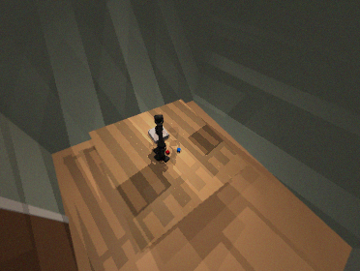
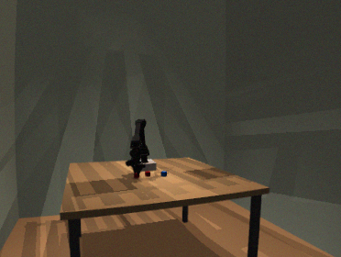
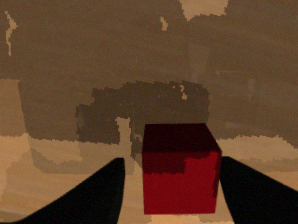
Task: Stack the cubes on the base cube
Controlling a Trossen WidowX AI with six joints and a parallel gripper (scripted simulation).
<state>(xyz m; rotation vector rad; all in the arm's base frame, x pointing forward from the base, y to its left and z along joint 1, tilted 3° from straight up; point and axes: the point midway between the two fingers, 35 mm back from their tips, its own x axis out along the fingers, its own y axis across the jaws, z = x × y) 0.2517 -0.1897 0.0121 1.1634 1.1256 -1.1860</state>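
In the wrist view a red cube [image 3: 180,172] rests on the wooden table [image 3: 60,75] between my two dark fingers. My gripper [image 3: 171,165] [image 1: 160,156] [image 2: 137,173] is low at the table and straddles this cube. A strip of table shows between the left finger and the cube, while the right finger is at the cube's side. The gripper is open. This cube shows as a red spot under the gripper in the exterior view [image 2: 137,175]. A second red cube [image 1: 167,152] [image 2: 148,173] and a small blue cube [image 1: 178,150] [image 2: 163,173] sit on the table just to the right.
A pale grey block [image 1: 156,133] [image 2: 150,164] is the base of the arm. The black arm column [image 1: 158,121] [image 2: 138,138] rises above the gripper. The table edges [image 2: 160,204] are far from the cubes.
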